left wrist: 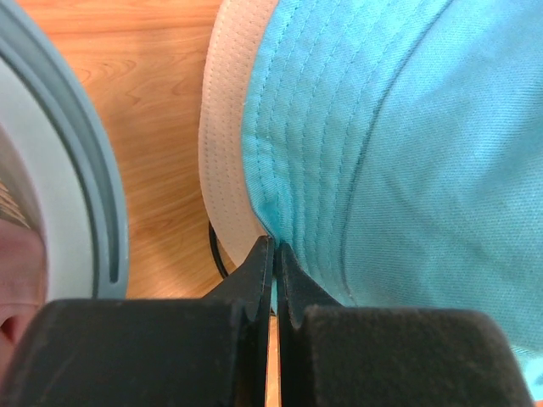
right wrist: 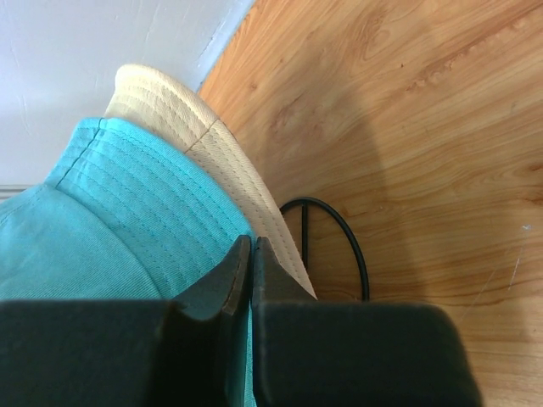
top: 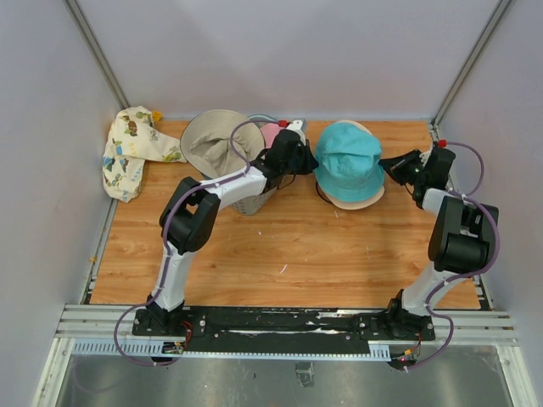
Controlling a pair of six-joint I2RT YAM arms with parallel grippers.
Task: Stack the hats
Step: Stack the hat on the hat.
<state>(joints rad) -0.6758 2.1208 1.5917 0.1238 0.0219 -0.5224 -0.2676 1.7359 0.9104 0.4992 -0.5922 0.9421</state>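
A teal hat (top: 348, 157) lies on top of a cream hat (top: 358, 202) at the back middle of the table. My left gripper (top: 307, 157) is at the teal brim's left edge, shut, with a sliver of teal cloth (left wrist: 407, 153) pinched between its jaws (left wrist: 275, 246). The cream brim (left wrist: 225, 144) sticks out beneath. My right gripper (top: 386, 164) is shut on the teal brim's right edge (right wrist: 252, 242), teal hat (right wrist: 110, 212) on one side and cream brim (right wrist: 195, 136) on the other. A beige hat (top: 212, 140) and a pink hat (top: 271, 134) rest in the basket.
A blue-grey mesh basket (top: 254, 203) stands just left of the stack, its rim (left wrist: 93, 170) close to my left wrist. A black wire stand (right wrist: 339, 229) shows under the stacked hats. A cream cloth with cartoon prints (top: 127, 153) lies at the back left corner.
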